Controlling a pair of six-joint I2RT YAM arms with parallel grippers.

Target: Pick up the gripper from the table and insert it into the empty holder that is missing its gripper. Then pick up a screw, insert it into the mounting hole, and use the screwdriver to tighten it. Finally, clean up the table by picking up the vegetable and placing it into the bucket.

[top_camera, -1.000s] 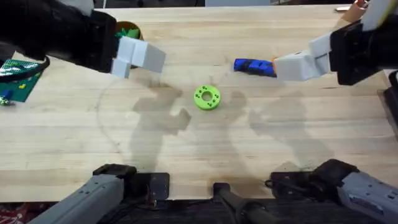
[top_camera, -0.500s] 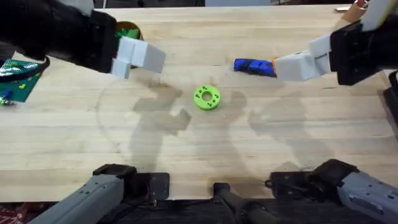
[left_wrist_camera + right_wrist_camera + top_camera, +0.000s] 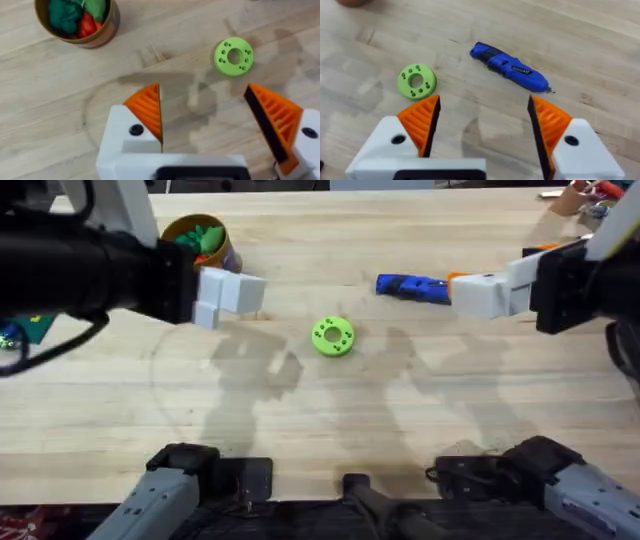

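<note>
From the left edge of the overhead view, the left arm stretches level across the wooden counter, its left gripper hanging with jaws wide and nothing between the orange pads. Just behind it, upper left, stands the orange bucket, red and green vegetable pieces inside. Centre frame lies the green ring disc, flat, small holes around its bore. Right of it, the blue screwdriver lies on its side; its dark label has pale lettering I can't read. The right arm comes in from the right edge, its right gripper hovering near the screwdriver's tip, jaws wide and empty.
</note>
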